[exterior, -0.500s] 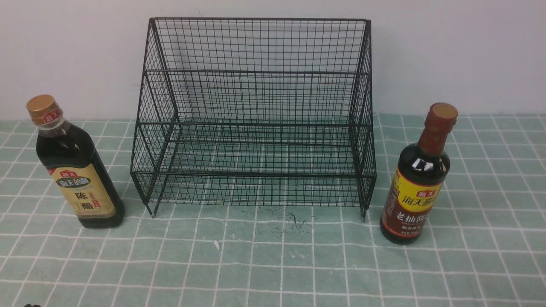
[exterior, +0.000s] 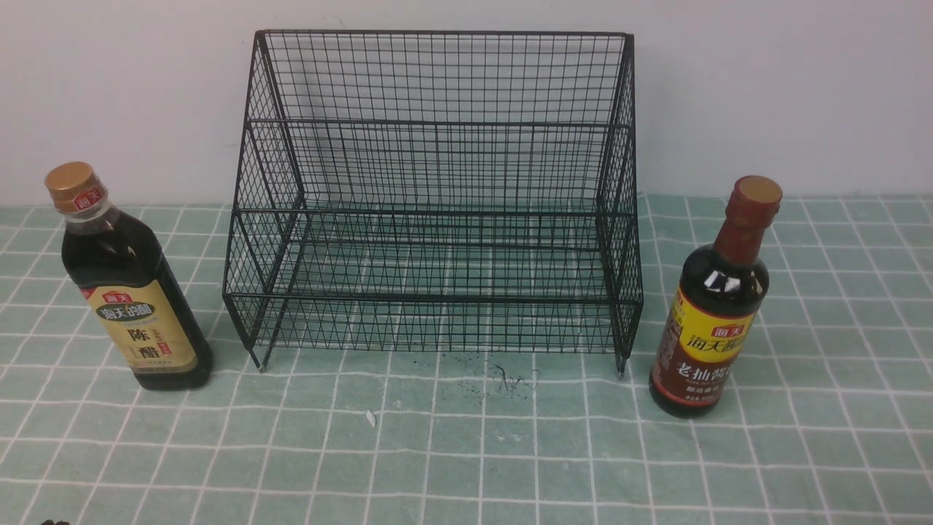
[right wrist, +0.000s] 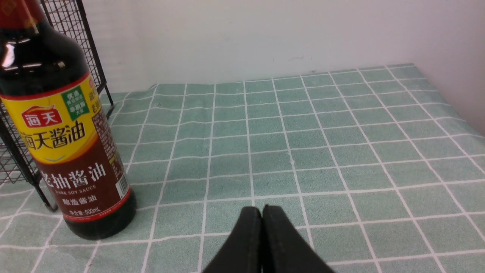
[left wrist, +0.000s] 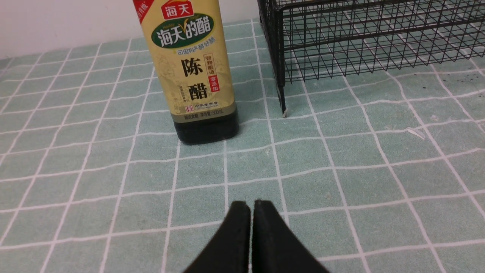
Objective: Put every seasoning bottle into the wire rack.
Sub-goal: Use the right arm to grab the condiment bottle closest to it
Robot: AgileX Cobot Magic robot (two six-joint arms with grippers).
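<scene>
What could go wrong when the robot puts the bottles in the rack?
Both hands are shut; pushing in like that, the left hand could topple the tall gold-capped bottle, the right hand the red-necked bottle. Each bottle stands close beside the wire rack, so it might knock its side when lifted.

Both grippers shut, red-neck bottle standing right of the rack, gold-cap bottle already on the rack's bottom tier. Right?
One error: the gold-cap bottle isn't in the wire rack; the front view shows it standing on the cloth left of it. The left gripper and right gripper are shut, and the red-neck bottle stands right of the rack.
</scene>
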